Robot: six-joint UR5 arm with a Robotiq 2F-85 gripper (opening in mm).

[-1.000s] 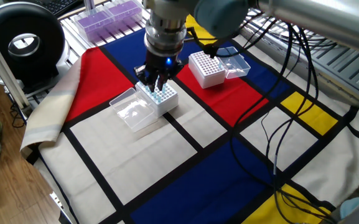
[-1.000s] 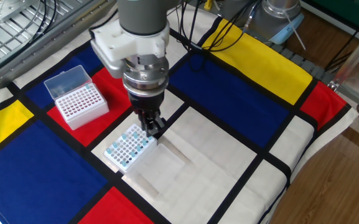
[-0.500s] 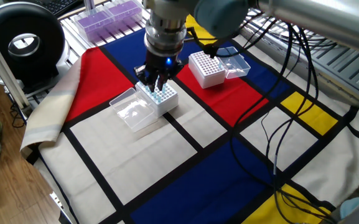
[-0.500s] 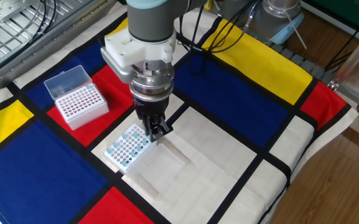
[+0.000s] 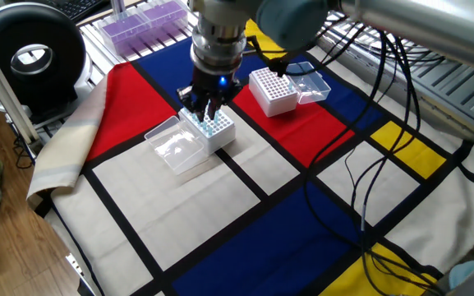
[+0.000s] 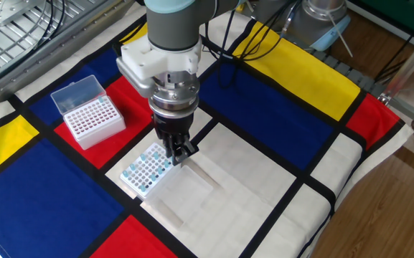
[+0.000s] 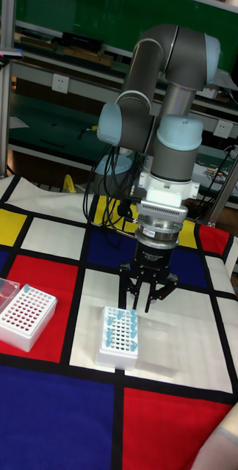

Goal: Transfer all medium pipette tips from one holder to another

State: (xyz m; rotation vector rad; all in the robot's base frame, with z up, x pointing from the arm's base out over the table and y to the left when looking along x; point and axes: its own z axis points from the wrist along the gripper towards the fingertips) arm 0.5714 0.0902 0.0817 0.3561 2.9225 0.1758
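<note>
The pincer (image 7: 141, 302), fingers narrowed but grip unclear, hangs over the tip box (image 7: 119, 335), many blue-topped tips (image 6: 148, 168) left; the other box (image 6: 88, 117) looks unfilled.

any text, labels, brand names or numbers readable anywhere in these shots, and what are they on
None can be read.
Robot arm: no brand or marking legible in any view.
Two white tip racks: no printing visible on them.
Wall outlets behind the table: no readable lettering.
Purple boxes at the table's edge: any label is too small to tell.
</note>
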